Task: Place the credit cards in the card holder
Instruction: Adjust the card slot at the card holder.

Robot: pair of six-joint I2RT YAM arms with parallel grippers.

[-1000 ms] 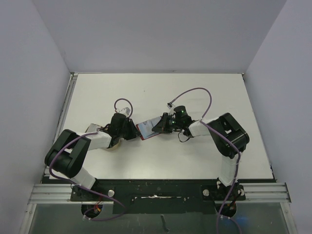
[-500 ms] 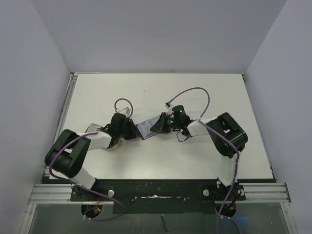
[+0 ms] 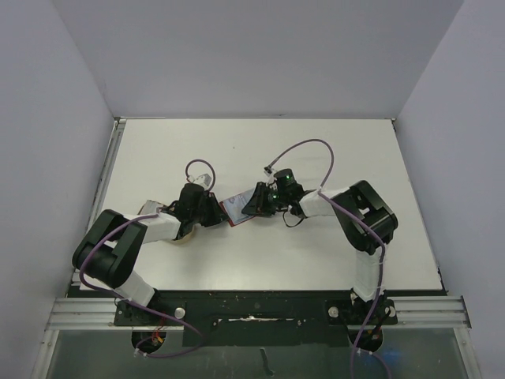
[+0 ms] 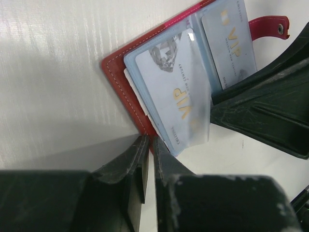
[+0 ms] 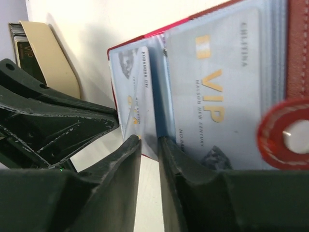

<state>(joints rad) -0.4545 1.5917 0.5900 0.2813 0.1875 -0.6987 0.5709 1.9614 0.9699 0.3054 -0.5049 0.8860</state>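
At table (image 3: 355,150) centre — stitched red card holder (image 4: 117,72), glossy credit cards (image 4: 174,92) sleeved; left hand (image 4: 149,143) pinches corner, right hand (image 5: 149,143) barely apart.

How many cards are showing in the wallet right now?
2: one card in the wallet half away from the snap tab, the other card next to the tab. More may be hidden behind them.
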